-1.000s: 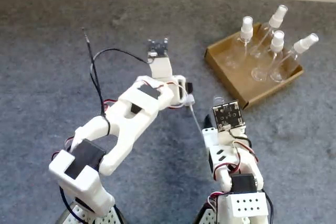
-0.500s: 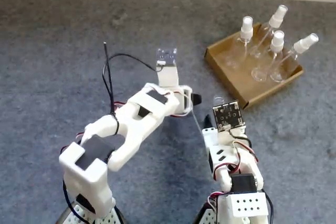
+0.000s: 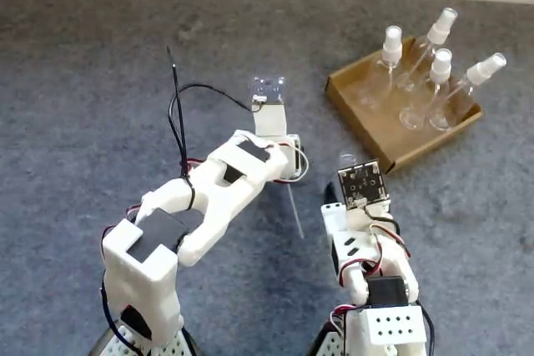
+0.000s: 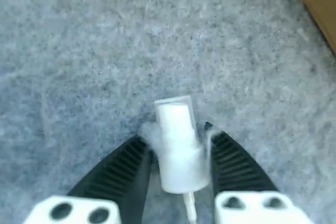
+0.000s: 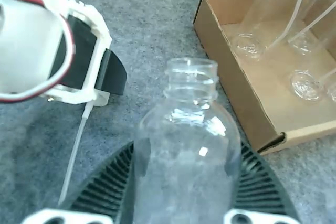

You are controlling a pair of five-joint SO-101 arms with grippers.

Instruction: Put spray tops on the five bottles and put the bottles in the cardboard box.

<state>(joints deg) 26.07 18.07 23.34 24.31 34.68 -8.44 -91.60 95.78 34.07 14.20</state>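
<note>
1. While the left fingers (image 4: pixel 126 163) squeeze a white spray top (image 4: pixel 177 148) from both sides, its thin tube (image 3: pixel 294 206) lies along the grey table (image 3: pixel 100 64).
2. The spray top is still down at the table, in the middle, between the two arms.
3. The right fingers (image 5: pixel 105 187) are closed around a clear bottle (image 5: pixel 189 140), one finger on each side.
4. This bottle's round mouth is open and bare.
5. The spray top is near the bottle's mouth, a little to its side, and the two are not touching.
6. The bottle is near the closest corner of the cardboard box (image 3: pixel 355 118).
7. The cardboard box lies flat on the table, off to the right of both arms.
8. Four bottles (image 3: pixel 440 72) stand inside the box, each with a white spray top on, and some of them lean.
</note>
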